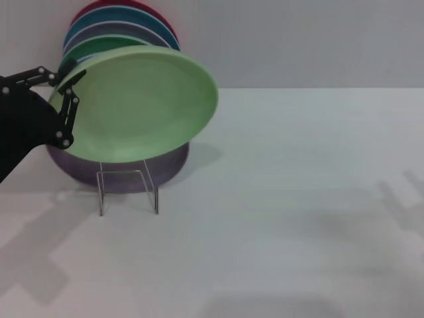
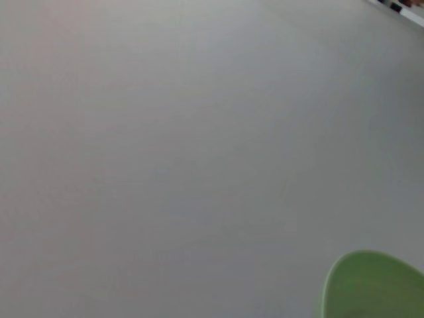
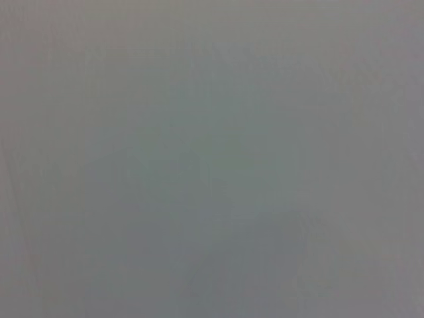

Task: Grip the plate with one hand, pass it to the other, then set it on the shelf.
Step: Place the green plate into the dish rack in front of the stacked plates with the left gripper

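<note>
The pale mint-green plate (image 1: 142, 103) is held tilted in the air at the back left, above the metal wire shelf (image 1: 129, 189). My left gripper (image 1: 70, 79) is black and comes in from the left edge. It is shut on the plate's left rim. A part of the plate's rim shows in the left wrist view (image 2: 374, 285). The right gripper is out of view, and the right wrist view shows only a blank grey surface.
Behind the held plate, several plates stand in a row in the shelf: a lavender one (image 1: 119, 173) lowest, a darker green one (image 1: 99, 48), a blue one (image 1: 112, 20) and a red one (image 1: 126, 5). The white table (image 1: 298, 199) stretches to the right and front.
</note>
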`<action>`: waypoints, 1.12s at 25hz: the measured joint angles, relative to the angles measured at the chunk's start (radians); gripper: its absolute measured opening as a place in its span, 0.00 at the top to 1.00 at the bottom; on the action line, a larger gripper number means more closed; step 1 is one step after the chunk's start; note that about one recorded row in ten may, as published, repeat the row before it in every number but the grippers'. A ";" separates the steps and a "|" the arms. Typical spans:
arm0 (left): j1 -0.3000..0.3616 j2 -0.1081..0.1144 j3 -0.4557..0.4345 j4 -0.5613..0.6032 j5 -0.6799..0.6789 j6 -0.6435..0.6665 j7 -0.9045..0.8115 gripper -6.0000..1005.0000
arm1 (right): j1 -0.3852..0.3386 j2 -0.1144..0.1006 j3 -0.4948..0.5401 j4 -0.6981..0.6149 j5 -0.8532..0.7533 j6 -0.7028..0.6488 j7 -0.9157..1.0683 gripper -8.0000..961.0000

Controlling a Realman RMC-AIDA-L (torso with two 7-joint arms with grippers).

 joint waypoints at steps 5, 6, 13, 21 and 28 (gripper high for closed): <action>0.007 0.003 0.003 0.002 0.000 -0.016 0.001 0.93 | 0.008 0.000 -0.010 -0.001 0.000 0.003 -0.011 0.24; 0.007 0.003 0.003 0.002 0.000 -0.016 0.001 0.93 | 0.008 0.000 -0.011 -0.001 0.000 0.003 -0.013 0.24; 0.015 -0.008 -0.012 0.007 -0.005 -0.041 0.013 0.90 | 0.011 0.000 -0.012 -0.001 0.000 0.011 -0.017 0.24; 0.019 -0.035 -0.036 0.006 -0.003 -0.095 0.069 0.86 | 0.010 -0.001 -0.012 0.003 0.000 0.016 -0.017 0.24; 0.046 -0.043 -0.045 -0.015 -0.005 -0.089 0.078 0.77 | 0.008 -0.003 -0.010 0.005 0.000 0.018 -0.027 0.24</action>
